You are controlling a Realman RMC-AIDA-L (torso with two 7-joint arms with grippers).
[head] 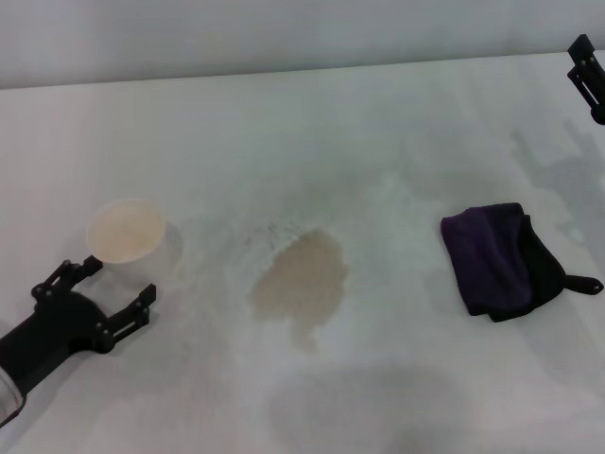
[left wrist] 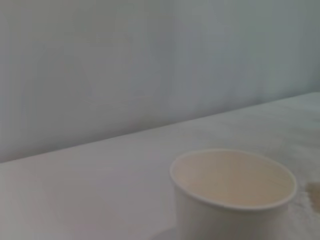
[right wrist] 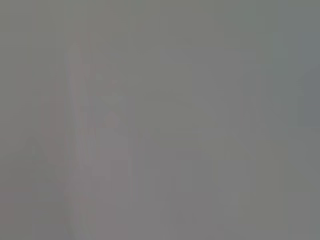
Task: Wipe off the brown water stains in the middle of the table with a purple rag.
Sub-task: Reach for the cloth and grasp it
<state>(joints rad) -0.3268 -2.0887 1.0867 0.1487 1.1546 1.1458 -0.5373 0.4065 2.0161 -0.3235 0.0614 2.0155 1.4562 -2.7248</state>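
The brown water stains (head: 302, 281) lie as a tan blotch with a small drip tail in the middle of the white table (head: 378, 142). The purple rag (head: 506, 260), folded, with a black part and loop, lies on the table to the right of the stain. My left gripper (head: 106, 290) is open and empty at the front left, just in front of a white paper cup. My right gripper (head: 588, 76) is at the far right edge of the head view, well behind the rag and only partly in view. The right wrist view shows only blank grey.
A white paper cup (head: 126, 233) stands upright at the left, close behind my left gripper; it shows at the lower right of the left wrist view (left wrist: 232, 192). A grey wall (head: 284, 33) runs behind the table's far edge. Grey shadows lie on the table's front.
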